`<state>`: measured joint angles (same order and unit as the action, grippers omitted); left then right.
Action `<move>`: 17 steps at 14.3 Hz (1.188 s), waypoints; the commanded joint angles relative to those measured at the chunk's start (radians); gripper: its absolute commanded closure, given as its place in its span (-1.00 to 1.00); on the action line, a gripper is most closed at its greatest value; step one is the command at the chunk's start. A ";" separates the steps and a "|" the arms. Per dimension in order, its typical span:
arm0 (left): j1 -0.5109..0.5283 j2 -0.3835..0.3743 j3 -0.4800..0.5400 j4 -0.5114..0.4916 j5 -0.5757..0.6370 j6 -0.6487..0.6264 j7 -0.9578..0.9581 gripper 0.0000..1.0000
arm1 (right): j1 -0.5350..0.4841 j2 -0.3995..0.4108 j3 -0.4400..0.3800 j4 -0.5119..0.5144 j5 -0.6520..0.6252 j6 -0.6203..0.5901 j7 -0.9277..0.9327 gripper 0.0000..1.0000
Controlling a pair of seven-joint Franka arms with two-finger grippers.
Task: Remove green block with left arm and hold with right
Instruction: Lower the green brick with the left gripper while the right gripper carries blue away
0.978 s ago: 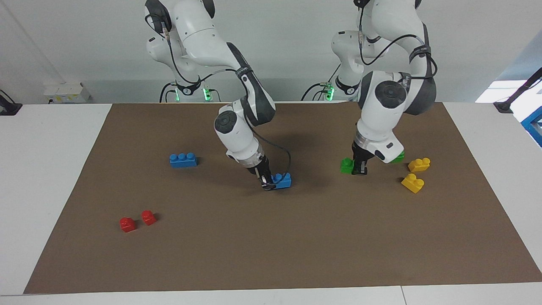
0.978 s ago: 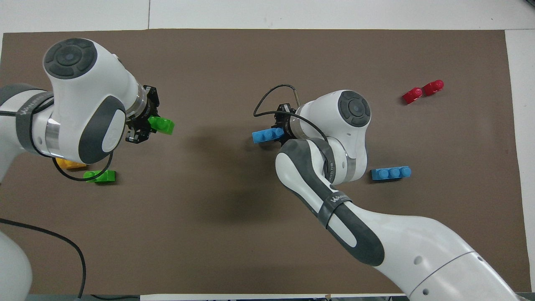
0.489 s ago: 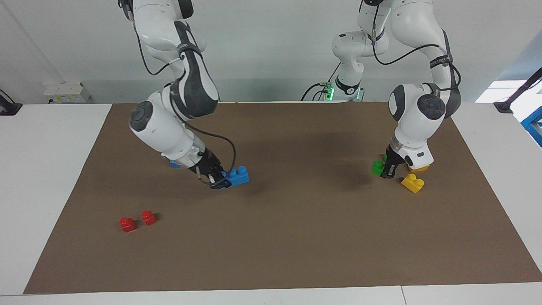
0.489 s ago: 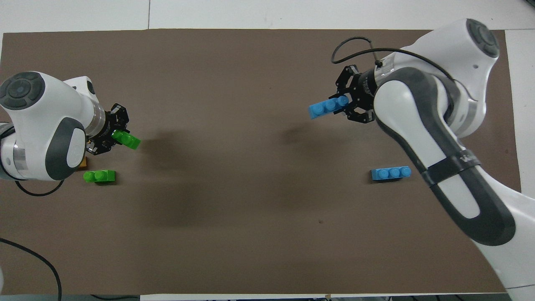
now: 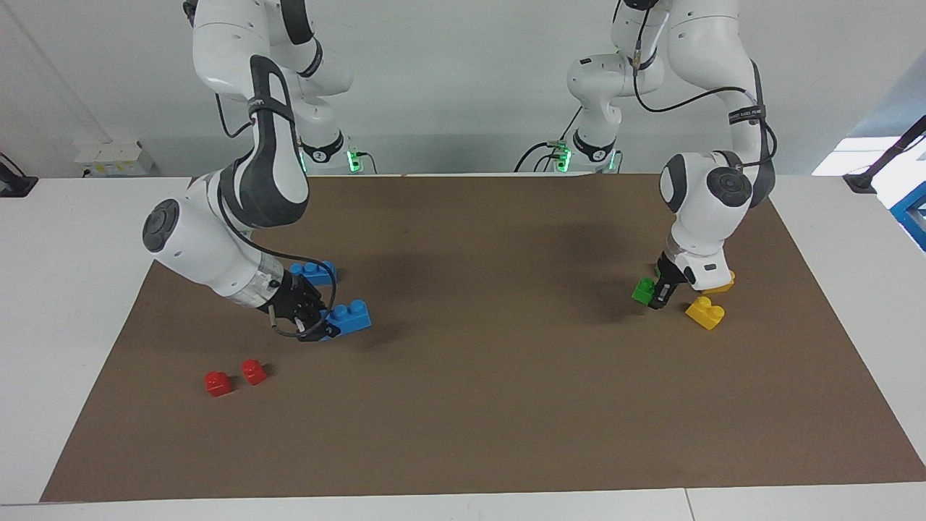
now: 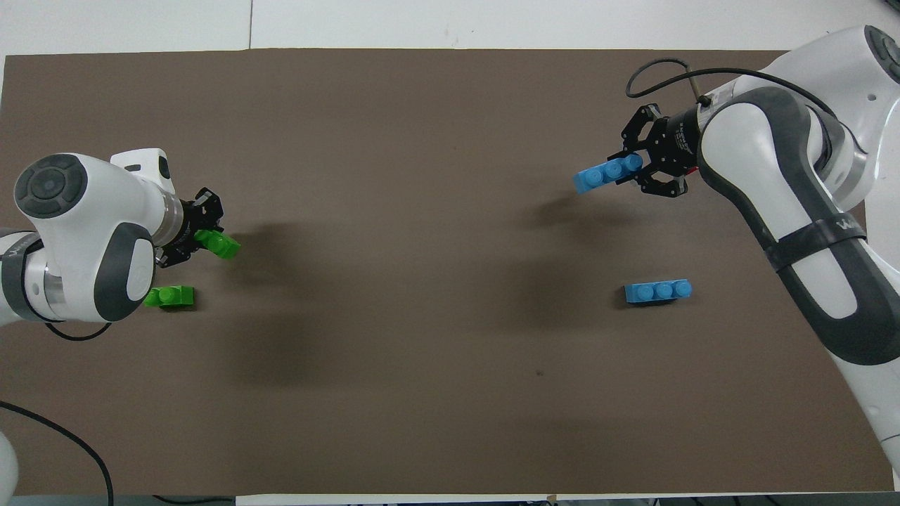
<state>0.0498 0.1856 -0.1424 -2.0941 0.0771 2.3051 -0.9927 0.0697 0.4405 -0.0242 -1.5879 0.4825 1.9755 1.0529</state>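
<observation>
My left gripper [image 5: 655,295] is shut on a green block [image 5: 642,291], a small bright green two-stud brick. It holds the block low over the mat, beside the yellow bricks at the left arm's end. The overhead view shows this gripper [image 6: 202,235] with the block [image 6: 223,245] sticking out of it. A second green block [image 6: 169,297] lies on the mat nearer to the robots. My right gripper [image 5: 320,330] is shut on a blue three-stud brick [image 5: 349,317], well above the mat at the right arm's end. It also shows in the overhead view [image 6: 645,171] with the brick [image 6: 608,172].
Another blue three-stud brick [image 5: 312,270] [image 6: 657,291] lies on the brown mat [image 5: 492,405]. Two red bricks [image 5: 235,377] lie farther from the robots than my right gripper. Two yellow bricks [image 5: 705,312] lie beside my left gripper, one partly hidden by the arm.
Both arms have swung outward toward their own ends of the table. The left carried the green block, the right carried the blue brick, so the two bricks are now far apart.
</observation>
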 commanded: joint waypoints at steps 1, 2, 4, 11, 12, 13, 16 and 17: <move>0.016 -0.012 -0.006 -0.032 -0.010 0.036 0.052 1.00 | -0.037 0.009 0.015 -0.061 -0.012 0.074 -0.083 1.00; 0.015 0.001 -0.006 -0.043 -0.011 0.057 0.051 1.00 | -0.044 0.007 0.015 -0.075 -0.010 0.078 -0.093 1.00; 0.015 0.026 -0.006 -0.059 -0.013 0.115 0.052 1.00 | -0.070 0.003 0.015 -0.083 -0.009 0.063 -0.093 1.00; 0.013 0.044 -0.006 -0.075 -0.014 0.142 0.133 -0.10 | -0.094 -0.017 0.015 -0.191 0.004 0.109 -0.143 1.00; 0.012 0.043 -0.006 -0.073 -0.014 0.134 0.149 -0.99 | -0.100 -0.022 0.015 -0.199 0.004 0.106 -0.146 1.00; 0.010 0.041 -0.008 -0.067 -0.013 0.116 0.176 -1.00 | -0.112 -0.025 0.015 -0.207 0.004 0.103 -0.165 1.00; 0.007 0.008 -0.008 -0.032 -0.013 0.030 0.220 -1.00 | -0.117 -0.034 0.015 -0.240 0.004 0.112 -0.203 1.00; 0.007 -0.003 -0.008 -0.008 -0.013 -0.008 0.220 -1.00 | -0.117 -0.037 0.015 -0.247 0.004 0.124 -0.206 1.00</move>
<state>0.0502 0.2196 -0.1443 -2.1379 0.0734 2.3810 -0.8046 -0.0351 0.4420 -0.0234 -1.7779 0.4827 2.0657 0.8805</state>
